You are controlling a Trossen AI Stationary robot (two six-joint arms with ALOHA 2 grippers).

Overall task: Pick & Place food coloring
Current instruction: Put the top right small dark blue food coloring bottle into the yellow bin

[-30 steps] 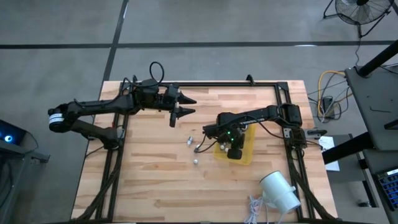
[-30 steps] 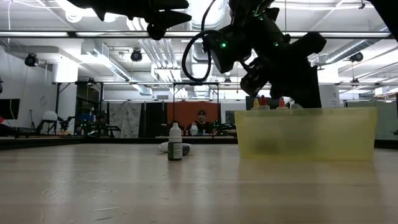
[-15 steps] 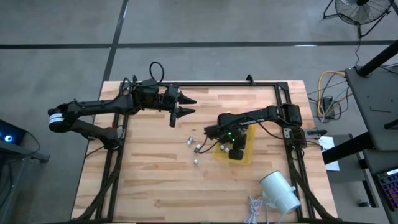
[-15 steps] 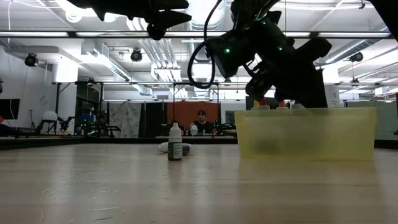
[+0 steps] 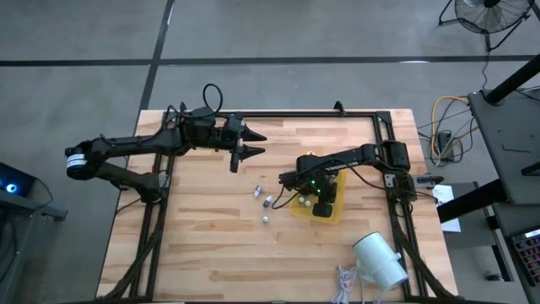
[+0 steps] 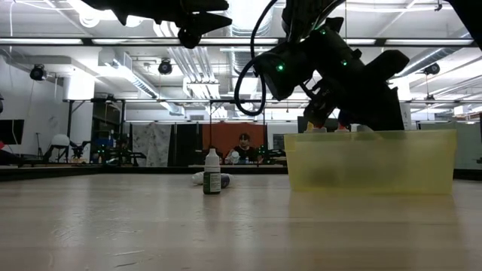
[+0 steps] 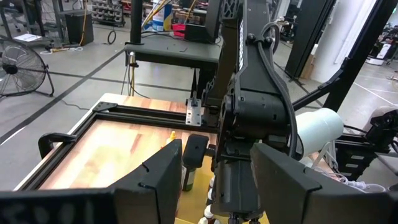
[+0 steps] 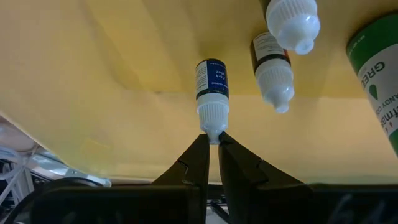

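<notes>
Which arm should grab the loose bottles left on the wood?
Likely the left. Its tool hangs open above the table near the loose bottles, holding nothing. The right tool is shut on a small bottle inside the yellow bin.

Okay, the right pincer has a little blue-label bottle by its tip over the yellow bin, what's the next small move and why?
Probably open the right pincer a little to release the blue-label bottle. It is pinched only by its white tip, already inside the yellow bin beside two other white-capped bottles, so letting go looks like the remaining step.
</notes>
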